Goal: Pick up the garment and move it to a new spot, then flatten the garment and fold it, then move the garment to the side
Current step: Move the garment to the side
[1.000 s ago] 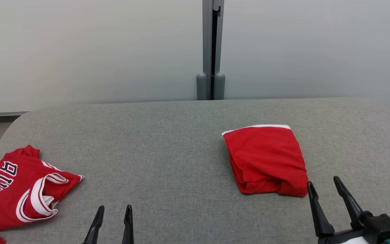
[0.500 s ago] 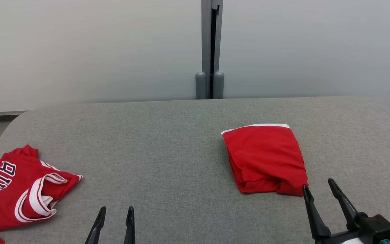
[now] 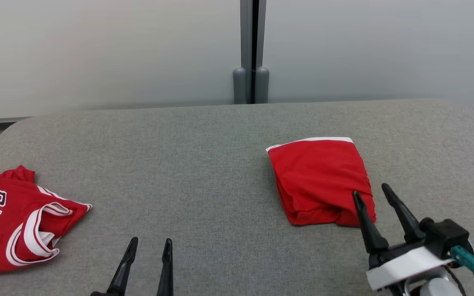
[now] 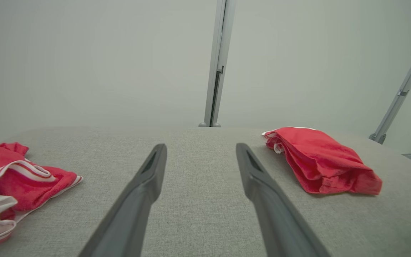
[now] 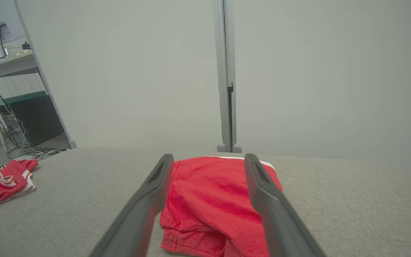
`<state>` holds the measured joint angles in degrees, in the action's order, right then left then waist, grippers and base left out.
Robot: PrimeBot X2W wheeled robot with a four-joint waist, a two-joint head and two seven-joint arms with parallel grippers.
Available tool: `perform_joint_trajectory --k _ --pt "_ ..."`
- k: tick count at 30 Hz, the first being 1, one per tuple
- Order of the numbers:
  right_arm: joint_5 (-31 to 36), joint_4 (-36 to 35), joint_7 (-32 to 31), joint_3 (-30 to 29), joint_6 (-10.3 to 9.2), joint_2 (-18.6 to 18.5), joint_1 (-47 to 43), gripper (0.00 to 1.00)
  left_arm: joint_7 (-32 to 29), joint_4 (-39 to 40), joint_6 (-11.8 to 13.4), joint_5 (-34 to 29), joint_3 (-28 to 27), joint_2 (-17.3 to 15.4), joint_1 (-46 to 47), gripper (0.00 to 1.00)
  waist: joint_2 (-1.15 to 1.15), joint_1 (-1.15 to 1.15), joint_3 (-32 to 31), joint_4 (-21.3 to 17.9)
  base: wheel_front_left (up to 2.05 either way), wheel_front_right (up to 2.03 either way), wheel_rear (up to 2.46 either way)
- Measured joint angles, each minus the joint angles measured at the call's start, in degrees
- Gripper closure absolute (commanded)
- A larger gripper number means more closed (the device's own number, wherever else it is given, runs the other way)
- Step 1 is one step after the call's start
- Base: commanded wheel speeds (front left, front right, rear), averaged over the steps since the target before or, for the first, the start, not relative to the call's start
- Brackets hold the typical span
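Garment (image 3: 321, 181), folded, red w/ white edge, on tabletop (image 3: 204, 164) right of centre; R tool (image 3: 370, 190) at its near-right corner.
R tool fingers apart, nothing clamped. In head view one fingertip overlaps the garment's near-right corner, the other sits just off the cloth; can't tell if it touches. In right wrist view both fingers frame the garment, hemmed fold toward the cam. L tool (image 3: 151, 240) low & left of centre, fingers apart, holding nothing, over bare tabletop, well apart from the garment. Farther left: crumpled red jersey (image 3: 15, 222) w/ white trim & dark lettering at the tabletop's left edge. Behind: pale wall w/ grey upright post (image 3: 251, 45).
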<state>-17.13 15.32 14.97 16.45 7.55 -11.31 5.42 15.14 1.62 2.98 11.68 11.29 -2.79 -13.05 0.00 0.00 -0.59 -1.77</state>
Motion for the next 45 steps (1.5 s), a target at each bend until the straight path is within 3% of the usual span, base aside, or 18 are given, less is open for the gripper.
perform_joint_trajectory --k 4,8,10,15,20,27,28,29,30,36,45 --pt "-8.79 3.98 0.00 2.15 -0.03 -2.14 5.20 0.00 0.00 -1.19 -1.36 -0.62 1.79 0.00 1.97 0.00 0.00 0.00 2.18 0.59 0.00 0.00 0.00" --pt "-18.27 7.23 0.07 4.82 -0.04 -7.05 11.18 0.00 -0.01 -1.47 -3.66 -1.20 3.49 0.01 6.44 0.00 0.00 0.00 6.26 1.67 0.00 0.00 0.00" --pt "-26.82 8.84 -3.67 8.48 -0.04 -10.56 14.16 0.00 0.00 -1.65 -4.47 -1.44 3.68 0.01 8.46 0.00 0.00 0.00 9.56 2.48 0.00 0.00 0.00" --pt "-40.65 9.26 -12.07 10.39 -0.05 -16.86 16.95 0.00 -0.01 -1.82 -5.47 -1.72 3.94 0.01 10.94 0.00 0.00 0.00 14.15 3.87 0.00 0.00 0.00" --pt "-48.38 8.33 -17.69 10.95 -0.05 -22.05 17.22 0.00 -0.01 -1.80 -5.56 -1.57 4.08 -0.01 12.84 0.00 0.00 0.00 17.37 5.45 0.00 0.00 0.00" --pt "-52.92 7.55 -20.04 11.02 -0.05 -24.59 17.79 0.00 -0.01 -2.41 -5.68 -1.32 4.33 -0.01 14.72 0.00 0.00 0.00 20.41 6.56 0.00 0.00 0.00" --pt "-53.41 7.35 -20.36 11.31 -0.05 -24.74 17.87 0.04 -0.01 -2.40 -5.68 -1.31 4.39 -0.02 14.89 0.00 0.00 0.00 20.83 6.66 0.00 0.00 0.00" --pt "-53.65 7.28 -20.65 11.63 -0.05 -24.86 18.03 0.39 -0.01 -2.42 -5.68 -1.32 4.45 -0.01 15.07 0.00 0.00 0.00 21.23 6.71 0.00 0.00 0.00" --pt "-53.97 6.91 -20.91 11.93 -0.05 -25.02 18.18 1.00 -0.01 -2.49 -5.68 -1.32 4.46 -0.02 15.29 0.00 0.00 0.00 21.64 6.72 0.00 0.00 0.00" --pt "-53.66 4.22 -18.84 13.00 -0.05 -26.93 19.18 1.00 0.00 -2.20 -5.60 -1.63 4.23 -0.02 16.42 0.00 0.00 0.00 23.56 6.07 0.00 0.00 0.00" --pt "-40.07 6.56 -12.90 13.10 0.00 -36.93 23.66 1.00 0.00 -1.51 -7.50 -4.32 1.10 0.00 18.23 0.00 0.00 0.00 27.45 0.94 0.00 0.00 0.00"
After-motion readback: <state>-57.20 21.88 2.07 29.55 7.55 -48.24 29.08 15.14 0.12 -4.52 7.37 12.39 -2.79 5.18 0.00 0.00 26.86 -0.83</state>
